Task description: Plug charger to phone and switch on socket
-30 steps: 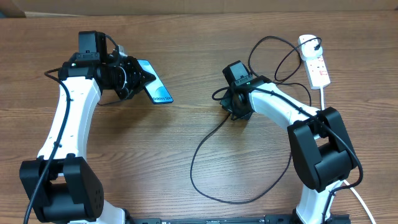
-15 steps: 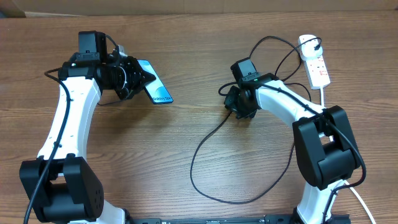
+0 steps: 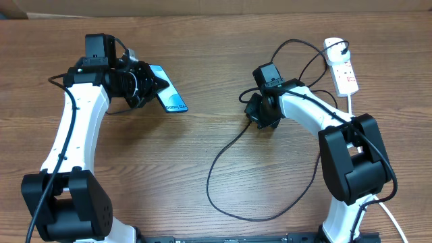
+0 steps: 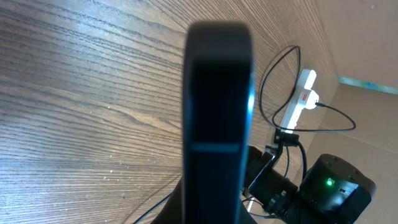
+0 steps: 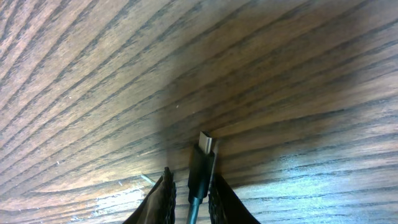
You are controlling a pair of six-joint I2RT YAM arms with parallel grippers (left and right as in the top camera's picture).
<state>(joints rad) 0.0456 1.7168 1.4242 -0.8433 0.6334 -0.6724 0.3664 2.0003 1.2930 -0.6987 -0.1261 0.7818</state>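
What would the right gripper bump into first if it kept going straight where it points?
Probably the charger tip between its fingers, then the table just behind; depth is unclear.

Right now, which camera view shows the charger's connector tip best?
The right wrist view: the connector tip sits close up, metal end visible, between the fingers of the right gripper. Overhead shows only the cable looping, tip hidden beneath that gripper. The left wrist view shows no tip.

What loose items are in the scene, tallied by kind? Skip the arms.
phone: 1
charger cable: 1
power strip: 1
Total: 3
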